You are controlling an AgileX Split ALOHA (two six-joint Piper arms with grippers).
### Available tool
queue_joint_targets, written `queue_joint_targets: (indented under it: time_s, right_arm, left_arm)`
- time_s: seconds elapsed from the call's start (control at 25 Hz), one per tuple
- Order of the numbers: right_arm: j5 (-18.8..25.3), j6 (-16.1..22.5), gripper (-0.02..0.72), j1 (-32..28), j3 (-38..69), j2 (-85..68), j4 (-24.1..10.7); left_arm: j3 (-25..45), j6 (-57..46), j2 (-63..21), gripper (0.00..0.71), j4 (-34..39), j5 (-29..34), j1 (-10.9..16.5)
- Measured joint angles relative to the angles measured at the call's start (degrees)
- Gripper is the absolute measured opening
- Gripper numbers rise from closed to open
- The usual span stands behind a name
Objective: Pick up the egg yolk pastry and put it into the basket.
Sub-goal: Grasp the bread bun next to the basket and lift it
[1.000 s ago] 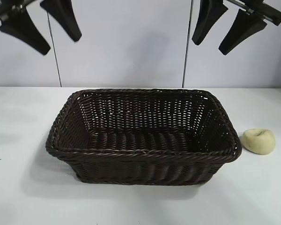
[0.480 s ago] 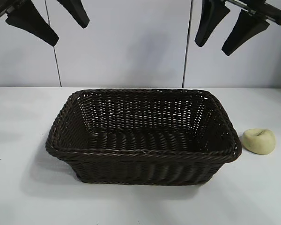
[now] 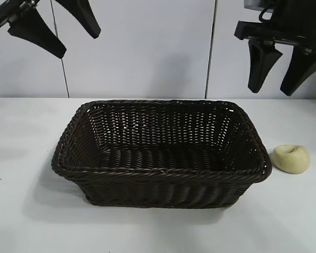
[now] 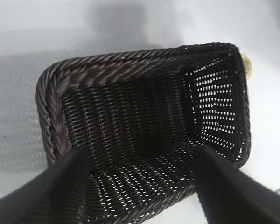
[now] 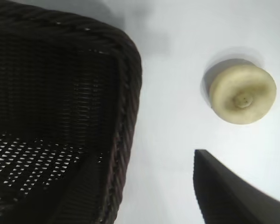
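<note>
Right hand (image 3: 280, 72) hangs high at far right w/ fingers spread wide, holding nothing, up above the egg yolk pastry (image 3: 290, 157) & the basket's right end. Pastry sits on the table (image 3: 21, 211) just right of the basket (image 3: 160, 174), outside it. Left hand (image 3: 57, 29) also spread & empty, high at far left.

Left wrist view: egg yolk pastry (image 4: 245, 64) mostly hidden behind basket (image 4: 144, 130) far corner; left gripper (image 4: 140, 186) fingertips in view at the bottom.
</note>
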Motion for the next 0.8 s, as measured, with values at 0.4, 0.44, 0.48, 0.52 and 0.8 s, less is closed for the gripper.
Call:
queue_joint_targets:
  time_s: [0.4, 0.44, 0.48, 0.52, 0.8]
  right_arm:
    - [-0.2, 1.8, 0.435, -5.7, 0.5, 5.6, -5.3]
    - [0.1, 2.2, 0.435, -6.1, 0.5, 6.4, -6.4]
    - [0.3, 2.5, 0.435, -6.3, 0.5, 7.3, -7.0]
    - [0.3, 2.6, 0.435, -6.4, 0.5, 8.1, -7.3]
    - [-2.3, 3.0, 0.519, -6.4, 0.5, 12.3, -6.5]
  left_arm:
    - [1.0, -0.1, 0.0, 0.480, 0.0, -1.5, 0.0]
    - [1.0, -0.1, 0.0, 0.480, 0.0, -1.5, 0.0]
    - [1.0, -0.1, 0.0, 0.480, 0.0, -1.5, 0.0]
    - [1.0, -0.1, 0.0, 0.480, 0.0, -1.5, 0.0]
    - [1.0, -0.1, 0.0, 0.480, 0.0, -1.5, 0.0]
